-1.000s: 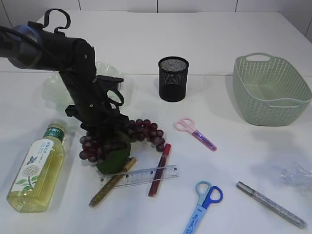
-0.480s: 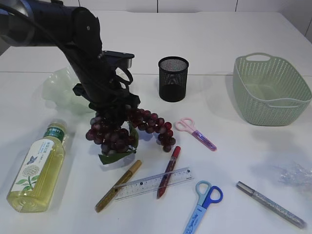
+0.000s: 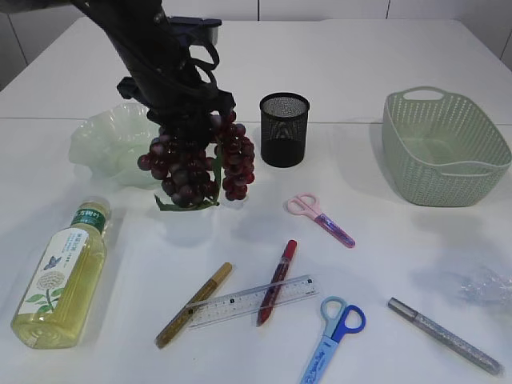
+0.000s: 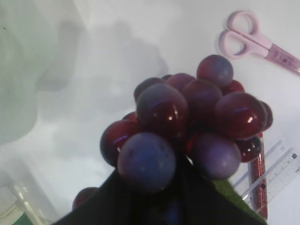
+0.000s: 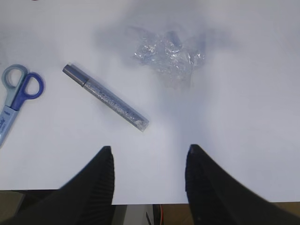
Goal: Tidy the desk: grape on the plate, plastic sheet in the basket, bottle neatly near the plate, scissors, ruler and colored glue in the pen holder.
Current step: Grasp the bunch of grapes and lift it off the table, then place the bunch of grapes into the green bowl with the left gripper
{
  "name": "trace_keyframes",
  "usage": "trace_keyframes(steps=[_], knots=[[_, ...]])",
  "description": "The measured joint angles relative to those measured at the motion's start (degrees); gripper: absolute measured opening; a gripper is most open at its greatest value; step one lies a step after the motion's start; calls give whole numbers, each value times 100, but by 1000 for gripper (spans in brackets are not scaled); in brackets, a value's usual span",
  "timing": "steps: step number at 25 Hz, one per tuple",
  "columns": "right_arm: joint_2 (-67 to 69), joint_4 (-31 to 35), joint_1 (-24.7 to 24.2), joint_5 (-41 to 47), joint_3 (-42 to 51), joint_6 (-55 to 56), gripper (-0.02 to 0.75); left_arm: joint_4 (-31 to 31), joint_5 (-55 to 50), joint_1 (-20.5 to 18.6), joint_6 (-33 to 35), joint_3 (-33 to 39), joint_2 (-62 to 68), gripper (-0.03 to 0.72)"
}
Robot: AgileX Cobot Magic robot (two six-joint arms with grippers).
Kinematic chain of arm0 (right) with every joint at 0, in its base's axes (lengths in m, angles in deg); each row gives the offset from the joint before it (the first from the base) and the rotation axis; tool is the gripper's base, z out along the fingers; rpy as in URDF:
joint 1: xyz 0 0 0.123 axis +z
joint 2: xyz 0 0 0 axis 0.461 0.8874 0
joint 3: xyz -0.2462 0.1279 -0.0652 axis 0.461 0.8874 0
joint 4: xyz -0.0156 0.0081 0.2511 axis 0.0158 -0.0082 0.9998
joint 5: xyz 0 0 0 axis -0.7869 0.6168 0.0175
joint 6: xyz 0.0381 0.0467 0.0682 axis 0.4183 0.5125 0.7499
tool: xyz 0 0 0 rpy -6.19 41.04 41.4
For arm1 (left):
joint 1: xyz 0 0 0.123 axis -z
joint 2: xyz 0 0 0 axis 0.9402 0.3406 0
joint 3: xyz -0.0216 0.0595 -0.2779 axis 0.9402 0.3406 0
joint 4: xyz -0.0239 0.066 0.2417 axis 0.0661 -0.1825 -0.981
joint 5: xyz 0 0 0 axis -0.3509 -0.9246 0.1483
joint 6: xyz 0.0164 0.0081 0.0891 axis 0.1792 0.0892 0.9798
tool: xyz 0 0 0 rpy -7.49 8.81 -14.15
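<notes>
Hanging clear of the worktop [image 3: 384,240] under the left tool [image 3: 192,120], clamped near the stem, with the plate [image 3: 104,144] just beside: grape bunch [image 3: 196,164], probably light, floppy, swing-prone, best held at the stem, not by 1 berry.

Grapes [image 4: 187,126] hide the left hand's [image 4: 154,201] fingertips; plastic sheet [image 3: 490,286] cut off.
</notes>
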Motion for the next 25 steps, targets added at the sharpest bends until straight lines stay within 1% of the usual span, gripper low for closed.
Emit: trace_keyframes(steps=[8,13,18,25], knots=[[0,0,0,0,0,0,398,-611,-392,-35,-210,-796,0,129],[0,0,0,0,0,-11,397,-611,-563,-202,-259,-1181,0,129],[0,0,0,0,0,-11,398,-642,-586,-472,-401,-1279,0,129],[0,0,0,0,0,-11,398,-655,-386,-1027,-574,-1279,0,130]])
